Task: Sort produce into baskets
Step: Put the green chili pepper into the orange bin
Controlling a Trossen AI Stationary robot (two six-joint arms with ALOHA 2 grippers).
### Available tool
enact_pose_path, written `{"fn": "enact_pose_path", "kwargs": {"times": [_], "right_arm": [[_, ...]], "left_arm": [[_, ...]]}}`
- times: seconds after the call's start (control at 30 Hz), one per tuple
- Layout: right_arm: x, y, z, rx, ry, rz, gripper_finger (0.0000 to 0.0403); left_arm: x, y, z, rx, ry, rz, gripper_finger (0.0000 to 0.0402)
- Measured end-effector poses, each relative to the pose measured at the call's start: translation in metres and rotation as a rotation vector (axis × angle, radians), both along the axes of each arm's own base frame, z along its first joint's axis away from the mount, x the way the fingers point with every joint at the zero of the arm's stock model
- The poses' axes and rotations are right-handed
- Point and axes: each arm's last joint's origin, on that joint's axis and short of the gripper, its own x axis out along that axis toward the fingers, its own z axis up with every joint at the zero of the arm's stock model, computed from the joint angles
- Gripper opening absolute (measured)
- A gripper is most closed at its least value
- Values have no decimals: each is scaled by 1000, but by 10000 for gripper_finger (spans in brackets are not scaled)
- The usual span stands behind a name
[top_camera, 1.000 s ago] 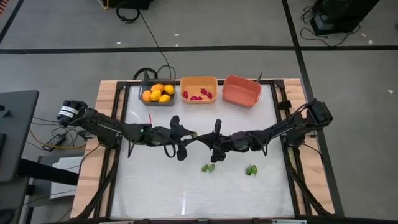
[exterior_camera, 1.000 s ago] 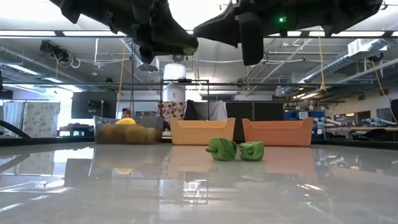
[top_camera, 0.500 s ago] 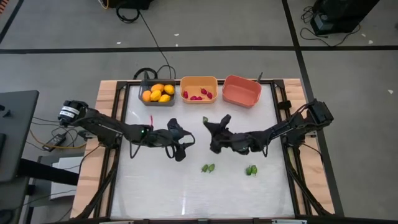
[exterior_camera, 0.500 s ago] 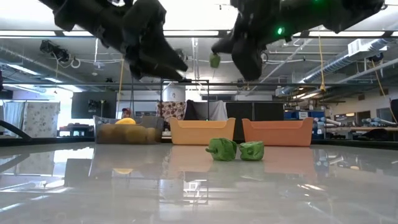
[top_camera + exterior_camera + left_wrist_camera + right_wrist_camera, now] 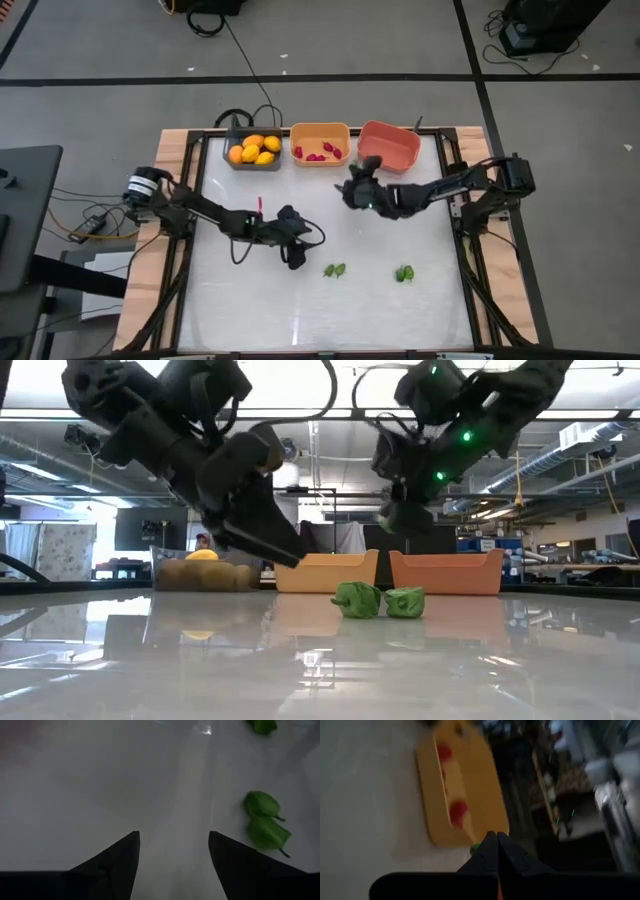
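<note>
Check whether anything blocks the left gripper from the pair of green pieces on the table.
Nothing visible does. The left gripper is open, and bare table lies between it and the green pair.

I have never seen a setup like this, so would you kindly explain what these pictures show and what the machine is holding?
This is a robot with two dark arms working at a white table, each ending in a two-finger gripper. One camera looks straight down, one sits at table height, and one rides on each wrist.

At the table's far edge stand three small bins: a dark grey bin holding yellow-orange fruits, an orange bin holding small red pieces, and a salmon-red bin. Green pieces lie loose on the table.

The left gripper is open and empty, low over the table near those pieces. The right gripper is shut on a small green piece, near the orange and salmon-red bins.
</note>
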Motion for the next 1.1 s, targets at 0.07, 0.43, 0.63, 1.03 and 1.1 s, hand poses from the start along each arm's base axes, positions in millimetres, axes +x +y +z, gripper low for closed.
{"fn": "enact_pose_path", "kwargs": {"times": [0.07,0.43,0.63,1.03,1.1], "right_arm": [[-6,-14,-1,27,6,-65,3],[-37,-87,7,268,-204,-287,8],[-55,-118,2,422,-292,-380,48],[-52,-112,1,657,-350,-254,175],[-44,-99,1,698,-344,-184,177]], "left_arm": [[4,-2,-5,-19,-12,-28,242],[11,-5,-6,-29,-81,-75,243],[12,-7,-10,-27,-67,-85,249],[11,-28,-6,-16,-110,-264,251],[9,-39,-8,23,-116,-329,251]]}}
